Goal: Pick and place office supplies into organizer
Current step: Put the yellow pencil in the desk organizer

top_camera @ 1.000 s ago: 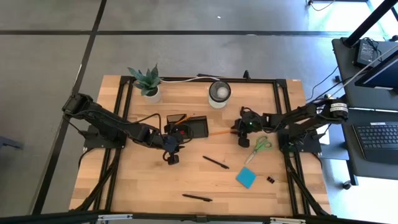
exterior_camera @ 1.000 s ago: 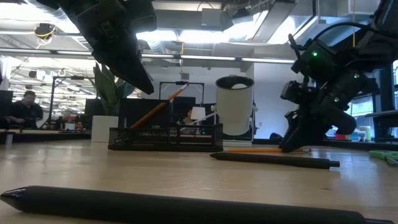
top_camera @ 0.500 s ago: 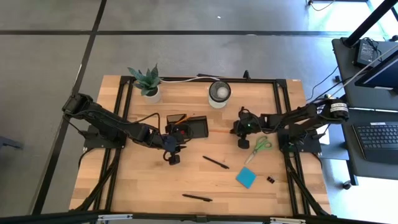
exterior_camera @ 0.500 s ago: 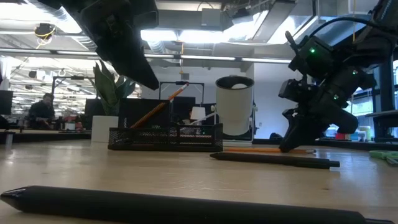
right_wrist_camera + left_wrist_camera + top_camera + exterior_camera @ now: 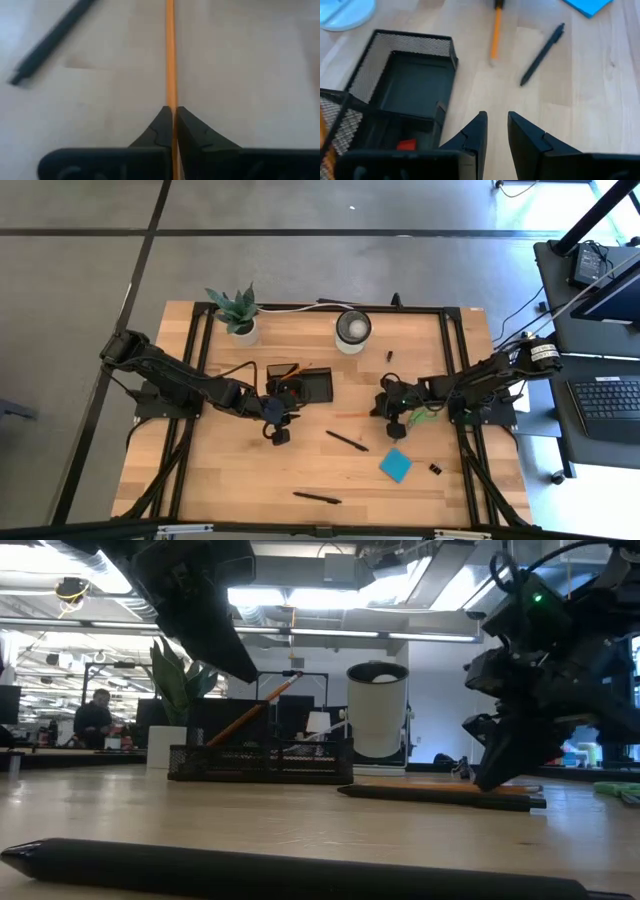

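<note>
The organizer (image 5: 300, 385), a black mesh tray, stands mid-table with a red eraser (image 5: 406, 145) inside it and an orange pencil (image 5: 255, 710) leaning out of it. My left gripper (image 5: 276, 432) hangs just in front of the tray, open, with nothing between its fingers (image 5: 496, 131). My right gripper (image 5: 395, 420) is right of the tray, shut on a second orange pencil (image 5: 170, 50) that lies on the table. Two black pens (image 5: 347, 441) (image 5: 317, 498), a blue sticky-note pad (image 5: 395, 465) and a small black clip (image 5: 436, 469) lie loose nearer the front edge. My right gripper pinches the orange pencil near its right end (image 5: 171, 112) between its two fingers. The fingers slant down from the table's right side and lie along the pencil. The pencil runs on from the fingertips toward the organizer and lies on the tabletop (image 5: 420, 781).
Green-handled scissors (image 5: 428, 415) lie partly under my right arm. A white-rimmed cup (image 5: 353, 328) and a potted plant (image 5: 237, 310) stand at the far edge. A small black item (image 5: 389, 355) lies right of the cup. Bare wood lies at the front left.
My right gripper has gone toward the table's near edge, and the orange pencil has slid along the table with it. My left arm has kept still.
</note>
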Robot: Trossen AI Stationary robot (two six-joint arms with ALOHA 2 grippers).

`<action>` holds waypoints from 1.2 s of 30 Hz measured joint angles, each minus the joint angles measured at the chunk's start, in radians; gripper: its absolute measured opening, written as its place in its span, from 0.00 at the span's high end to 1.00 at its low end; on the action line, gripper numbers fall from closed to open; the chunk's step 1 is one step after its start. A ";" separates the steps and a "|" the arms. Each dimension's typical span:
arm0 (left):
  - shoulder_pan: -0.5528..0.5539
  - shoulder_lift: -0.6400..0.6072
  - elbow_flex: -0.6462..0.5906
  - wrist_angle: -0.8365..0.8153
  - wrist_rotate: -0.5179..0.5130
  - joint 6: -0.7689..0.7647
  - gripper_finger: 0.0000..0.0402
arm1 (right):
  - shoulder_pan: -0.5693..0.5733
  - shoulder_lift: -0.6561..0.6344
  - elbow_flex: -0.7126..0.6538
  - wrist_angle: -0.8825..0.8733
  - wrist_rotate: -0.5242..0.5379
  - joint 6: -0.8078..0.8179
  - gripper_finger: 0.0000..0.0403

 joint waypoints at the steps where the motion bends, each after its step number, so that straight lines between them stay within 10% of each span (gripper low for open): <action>1: 0.000 0.004 0.000 0.007 -0.013 0.000 0.82 | 0.010 0.002 0.010 -0.010 -0.002 0.003 0.97; 18: 0.064 0.343 0.000 0.364 -0.007 0.085 0.82 | 0.036 0.248 0.210 0.077 0.074 -0.026 1.00; 36: 0.023 0.404 0.002 0.331 0.044 0.023 0.93 | 0.026 0.282 0.265 0.060 0.041 -0.077 1.00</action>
